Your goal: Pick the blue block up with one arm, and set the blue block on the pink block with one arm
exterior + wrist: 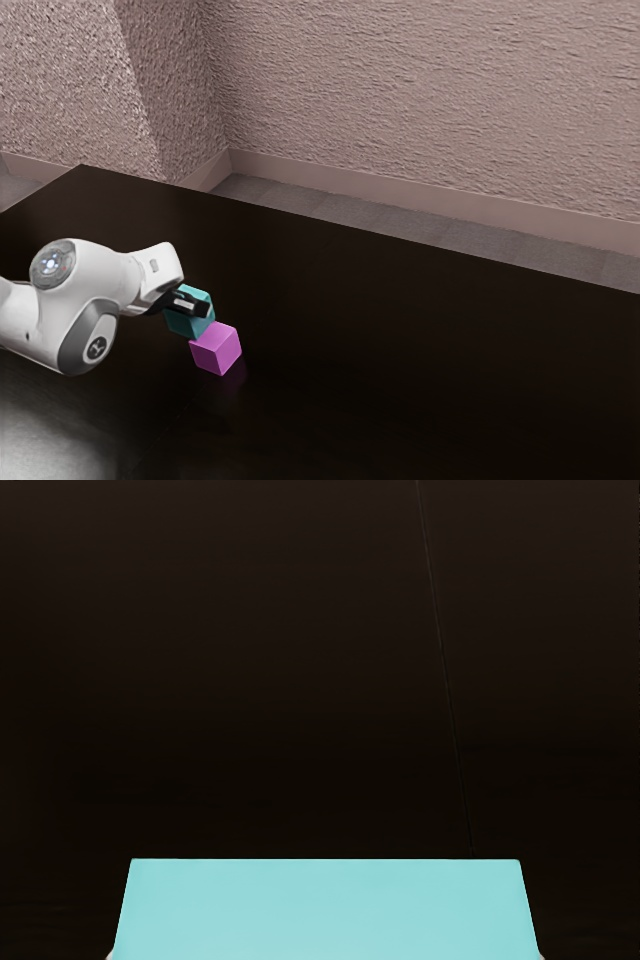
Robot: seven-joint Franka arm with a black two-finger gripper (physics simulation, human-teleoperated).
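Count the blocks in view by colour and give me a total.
blue block: 1, held in the gripper
pink block: 1
Total: 2 blocks

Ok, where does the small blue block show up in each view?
Exterior view: small turquoise-blue cube held in the black gripper, lower left, just up-left of the pink cube.
Wrist view: the same cube, close under the gripper.
Shared landmark: the dark glossy table.
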